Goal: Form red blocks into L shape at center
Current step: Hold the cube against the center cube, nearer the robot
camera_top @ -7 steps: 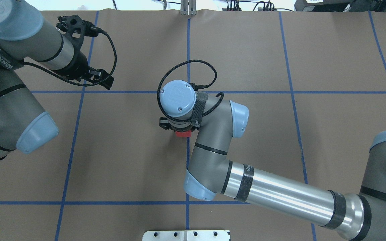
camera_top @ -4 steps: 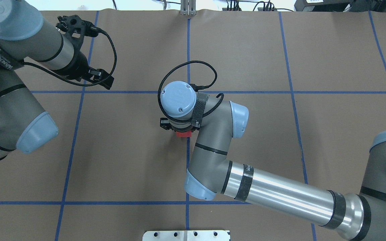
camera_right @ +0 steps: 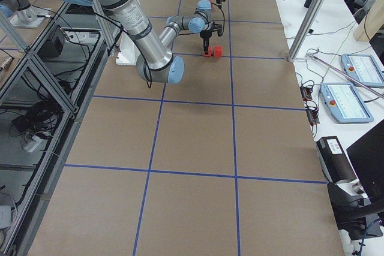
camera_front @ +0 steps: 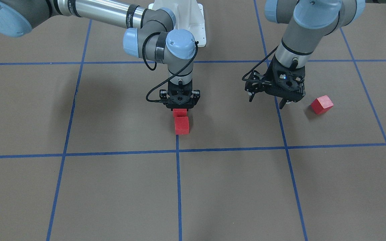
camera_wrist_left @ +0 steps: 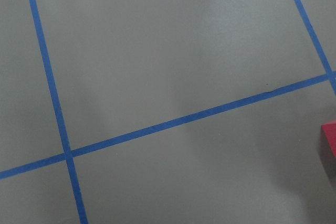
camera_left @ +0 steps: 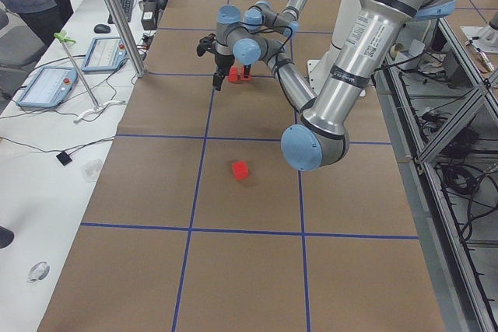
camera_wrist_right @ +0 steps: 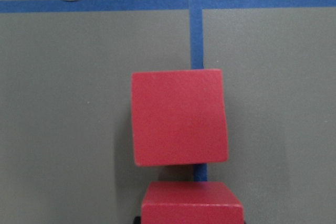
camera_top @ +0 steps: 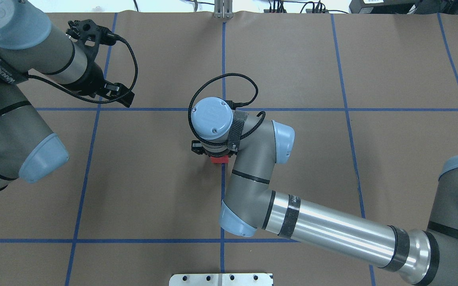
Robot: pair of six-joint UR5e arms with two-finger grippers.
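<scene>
Red blocks (camera_front: 181,125) aligned along tape line (camera_front: 178,187), third block (camera_front: 321,104) skewed

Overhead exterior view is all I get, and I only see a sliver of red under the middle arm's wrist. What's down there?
Observer: The right gripper clamps a held red block; a placed red block rests just beyond it, away from the robot's base, on the blue tape line.
Operator: Touching?
Observer: Seemingly not; the right wrist camera shows a thin gap between them.
Operator: Any third block?
Observer: Yes, the third block lies alone off to the robot's left; the left arm hides it from you.
</scene>
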